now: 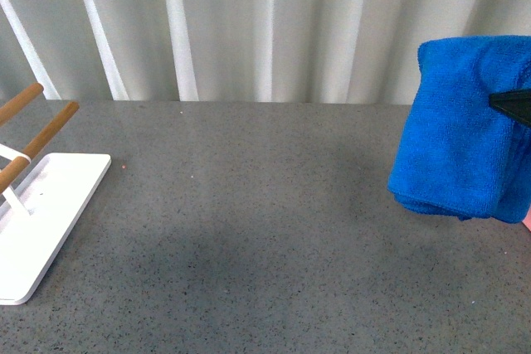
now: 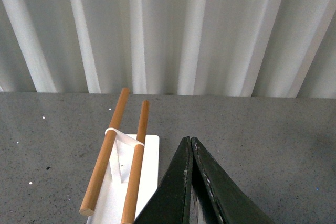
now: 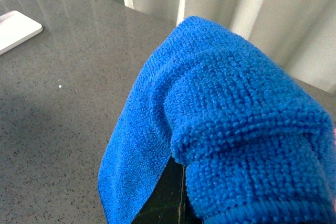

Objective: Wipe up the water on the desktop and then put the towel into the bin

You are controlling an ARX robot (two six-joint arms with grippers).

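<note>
The bright blue towel [image 1: 456, 130] hangs folded above the right side of the speckled grey desktop [image 1: 265, 205], lifted off the surface. My right gripper [image 1: 500, 101] is shut on it; only a dark fingertip pokes out of the cloth. In the right wrist view the towel [image 3: 231, 124] drapes over the gripper [image 3: 178, 192] and hides most of its fingers. A thin salmon-pink sliver of the bin [image 1: 528, 220] shows below the towel at the right frame edge. My left gripper [image 2: 190, 142] is shut and empty, above the desktop [image 2: 273, 145] beside the rack. I see no water.
A white rack base [image 1: 41, 221] with wooden rods [image 1: 46, 134] stands at the left of the desktop. The left wrist view shows the same rack [image 2: 149, 150] and rods [image 2: 105, 161] next to my fingers. Pale pleated curtains [image 1: 265, 22] close the back.
</note>
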